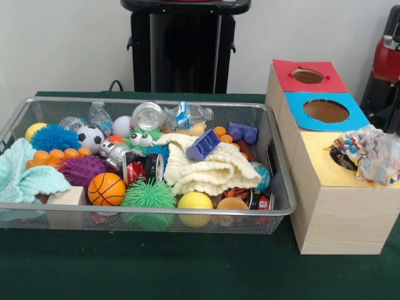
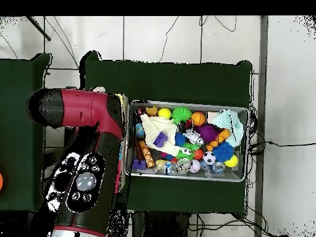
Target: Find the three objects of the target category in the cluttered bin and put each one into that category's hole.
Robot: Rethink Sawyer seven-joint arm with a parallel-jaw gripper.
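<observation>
bin (image 1: 150, 212): on green bench (image 1: 187, 269), long axis side to side in front view | spotted fabric (image 1: 369, 153): right of bin, bunched on yellow box top, lying partly over its hole (image 1: 342, 157), no clear direction | cream knitted cloth (image 1: 209, 169): inside bin, right of centre | hand: at right edge of front view, grip cannot be told; arm (image 2: 86, 154) over boxes beside bin

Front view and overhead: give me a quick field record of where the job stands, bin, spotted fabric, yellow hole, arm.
bin: wire mesh, crowded with balls, spiky toys, a cream knitted cloth and a mint towel
spotted fabric: bunched on the yellow-topped box, hanging partly over the hole
spotted fabric in bin: none visible
blue and red holes: open, nothing in them
arm: over the boxes in the overhead view
gripper: at the right edge of the front view
</observation>
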